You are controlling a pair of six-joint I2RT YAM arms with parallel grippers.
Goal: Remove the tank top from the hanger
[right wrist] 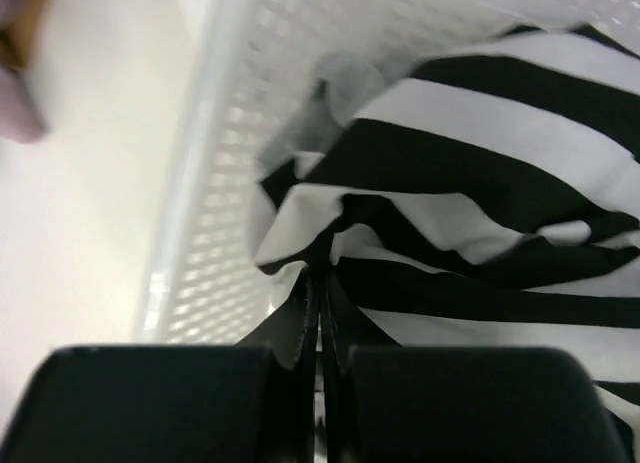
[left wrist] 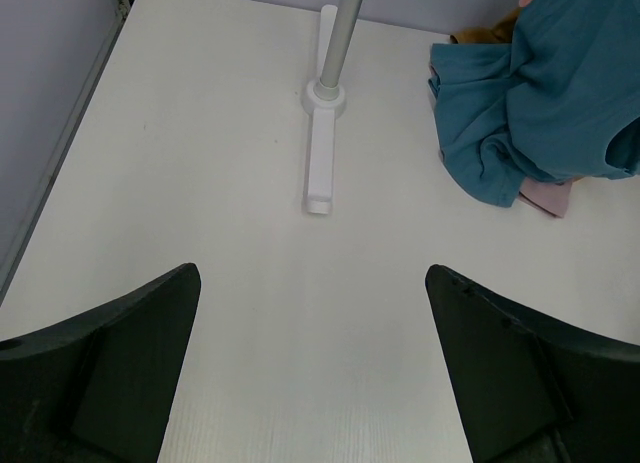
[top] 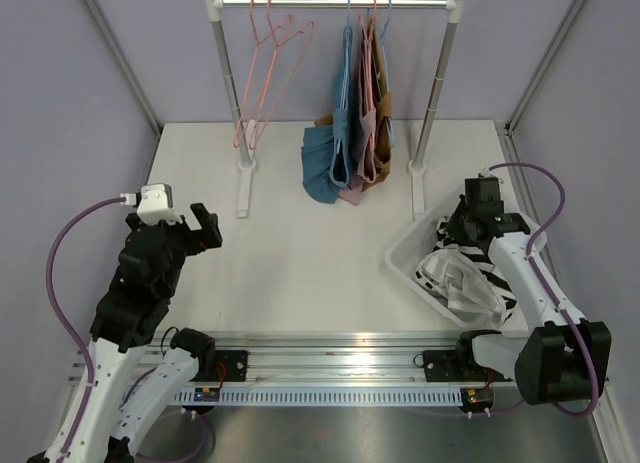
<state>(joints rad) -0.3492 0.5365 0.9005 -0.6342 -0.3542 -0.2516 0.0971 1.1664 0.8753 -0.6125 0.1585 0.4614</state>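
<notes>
**Tank tops on the rack, left arm free, right arm in the basket**

- 3 tank tops hang on hangers at the right end of the rail: teal tank top on the left of the group, pink tank top in the middle, brown tank top nearest the right post.
- Their hems reach the table and bunch between the 2 rack feet, closer to the right foot than the left foot.
- Empty pink hangers hang at the left part of the rail, apart from the loaded ones.
- Left gripper: jaws released wide, nothing between them. It hovers over the front-left of the table, near the left edge. Its wrist view shows bare tabletop ahead up to the left foot, with the teal hem off to the right.
- Right gripper: jaws clenched, down inside the white basket. The tips sit in the striped garment, next to the perforated wall. Can't tell whether any fabric is pinched.
- The basket sits at the right side of the table, just beside the right foot.
- Open room: the bare centre strip from the hems down to the near edge, between the left gripper and the basket.
</notes>
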